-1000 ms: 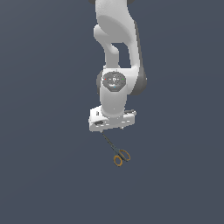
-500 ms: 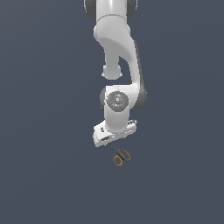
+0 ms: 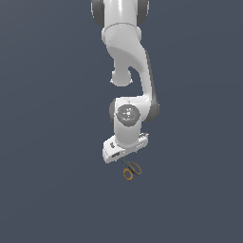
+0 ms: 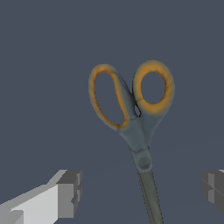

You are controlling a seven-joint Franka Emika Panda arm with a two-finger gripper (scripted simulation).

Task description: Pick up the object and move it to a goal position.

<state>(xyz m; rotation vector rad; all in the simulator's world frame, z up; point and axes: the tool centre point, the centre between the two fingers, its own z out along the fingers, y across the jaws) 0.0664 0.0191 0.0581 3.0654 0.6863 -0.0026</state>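
The scissors (image 4: 140,131) have two orange-yellow loop handles and thin dark grey blades. They lie flat on the dark grey floor. In the wrist view the blades run between my two fingertips, and the handles lie beyond them. My gripper (image 4: 140,190) is open, with its fingers (image 4: 65,194) wide apart and clear of the blades. In the exterior view the gripper (image 3: 124,160) hangs low, directly over the blade end of the scissors (image 3: 132,171), and only the handles show below the hand.
The dark grey floor (image 3: 57,190) stretches flat all around. The white arm (image 3: 128,71) rises above the hand. No goal marker shows.
The hand has come down toward the scissors, and the arm has bent lower. The scissors have not moved.
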